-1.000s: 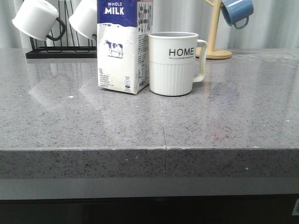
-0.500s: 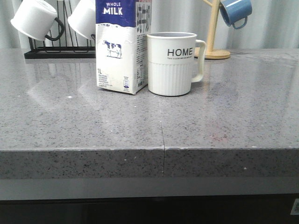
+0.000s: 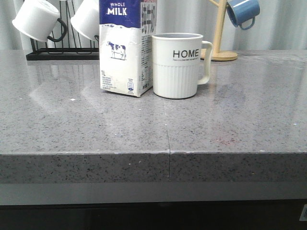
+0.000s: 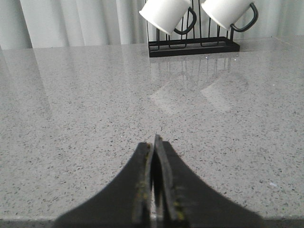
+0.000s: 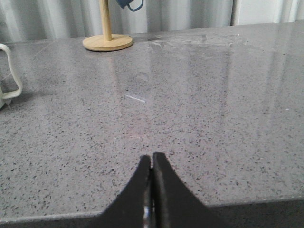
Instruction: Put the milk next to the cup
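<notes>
The tall white blue-topped milk carton [image 3: 125, 48], its top cropped, is seen only in the front view, out of sight of both closed, empty pincers, touching the cream ribbed "HOME" cup [image 3: 178, 65].

Whole front view shifted slightly right since half second ago; milk [image 3: 125, 48] and cup [image 3: 178, 65] unmoved on counter.

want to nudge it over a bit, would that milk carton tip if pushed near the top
Probably: the milk carton is tall on a narrow base, so a high push could topple it. The countertop looks glossy, so a low push would likely slide it. The HOME cup stands close on one side and may block it.
</notes>
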Controlling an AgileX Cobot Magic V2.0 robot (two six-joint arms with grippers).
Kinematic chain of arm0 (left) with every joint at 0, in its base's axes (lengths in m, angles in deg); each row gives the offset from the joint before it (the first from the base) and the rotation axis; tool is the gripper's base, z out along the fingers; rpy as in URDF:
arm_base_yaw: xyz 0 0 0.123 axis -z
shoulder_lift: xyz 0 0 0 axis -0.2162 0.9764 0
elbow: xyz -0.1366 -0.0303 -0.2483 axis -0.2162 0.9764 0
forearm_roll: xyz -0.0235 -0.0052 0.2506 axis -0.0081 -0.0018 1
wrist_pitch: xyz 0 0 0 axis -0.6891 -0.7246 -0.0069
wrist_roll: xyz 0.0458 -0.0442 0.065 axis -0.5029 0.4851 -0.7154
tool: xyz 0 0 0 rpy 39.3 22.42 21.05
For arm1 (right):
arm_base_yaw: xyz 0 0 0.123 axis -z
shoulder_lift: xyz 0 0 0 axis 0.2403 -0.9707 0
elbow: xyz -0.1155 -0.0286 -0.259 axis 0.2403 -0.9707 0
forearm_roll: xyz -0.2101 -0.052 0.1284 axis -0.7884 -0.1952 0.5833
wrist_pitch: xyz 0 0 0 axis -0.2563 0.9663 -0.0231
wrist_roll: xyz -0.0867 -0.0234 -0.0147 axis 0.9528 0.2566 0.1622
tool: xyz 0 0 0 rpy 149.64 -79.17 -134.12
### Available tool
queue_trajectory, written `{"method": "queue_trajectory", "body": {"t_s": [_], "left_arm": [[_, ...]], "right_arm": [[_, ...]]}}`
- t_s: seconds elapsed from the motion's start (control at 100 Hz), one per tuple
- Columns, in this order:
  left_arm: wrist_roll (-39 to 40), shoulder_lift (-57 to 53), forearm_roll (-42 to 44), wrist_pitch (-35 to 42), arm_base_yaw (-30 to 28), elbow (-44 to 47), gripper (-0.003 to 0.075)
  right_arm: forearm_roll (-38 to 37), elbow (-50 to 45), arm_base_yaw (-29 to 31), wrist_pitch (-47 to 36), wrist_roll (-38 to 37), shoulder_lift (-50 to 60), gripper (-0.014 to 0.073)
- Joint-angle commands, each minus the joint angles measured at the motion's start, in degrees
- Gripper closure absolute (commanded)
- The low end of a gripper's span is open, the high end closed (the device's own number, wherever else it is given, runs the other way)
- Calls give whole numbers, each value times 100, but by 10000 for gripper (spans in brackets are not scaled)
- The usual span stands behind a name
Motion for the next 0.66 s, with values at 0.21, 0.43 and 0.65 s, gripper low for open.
{"method": "queue_trajectory", "body": {"t_s": [0.21,0.43,0.65], "left_arm": [[53,-182,-6,478,0,243,741],[53,-182,-6,478,0,243,741],[53,-182,-6,478,0,243,741]], "right_arm": [[14,107,36,-590,-6,139,632],[14,107,36,-590,-6,139,632],[14,107,36,-590,-6,139,632]]}}
